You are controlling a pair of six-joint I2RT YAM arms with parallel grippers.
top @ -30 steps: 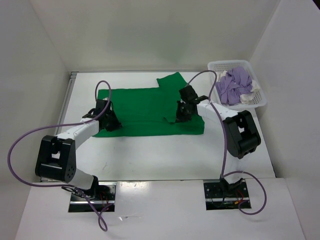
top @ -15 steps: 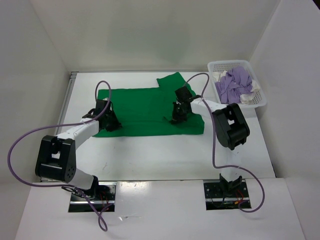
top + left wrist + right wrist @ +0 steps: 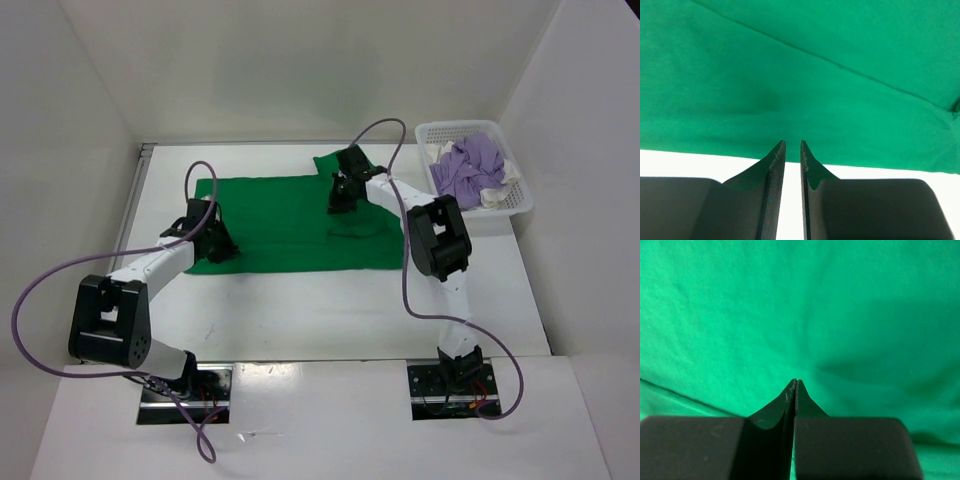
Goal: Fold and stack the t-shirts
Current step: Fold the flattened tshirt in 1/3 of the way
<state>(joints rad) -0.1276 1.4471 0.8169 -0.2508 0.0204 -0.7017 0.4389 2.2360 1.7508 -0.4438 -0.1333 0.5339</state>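
The bright green t-shirt (image 3: 280, 225) lies spread flat across the middle of the table. It fills the left wrist view (image 3: 815, 75) and the right wrist view (image 3: 840, 315). My left gripper (image 3: 220, 246) (image 3: 792, 142) rests low at the shirt's left edge. Its fingers stand a narrow gap apart, with green shirt and white table showing between them. My right gripper (image 3: 338, 204) (image 3: 796, 381) is shut, its tips together over the shirt's upper middle, and no fabric shows between them. The light purple t-shirt (image 3: 470, 170) and the white t-shirt (image 3: 495, 196) lie bunched in the basket.
A white mesh basket (image 3: 521, 207) stands at the back right corner of the table. White walls close in the table on the left, back and right. The right arm's elbow (image 3: 436, 240) stands over the shirt's right edge. Purple cables loop above both arms.
My right gripper has slid up and to the left across the green shirt, and its elbow has swung left with it. The left gripper has stayed where it was.
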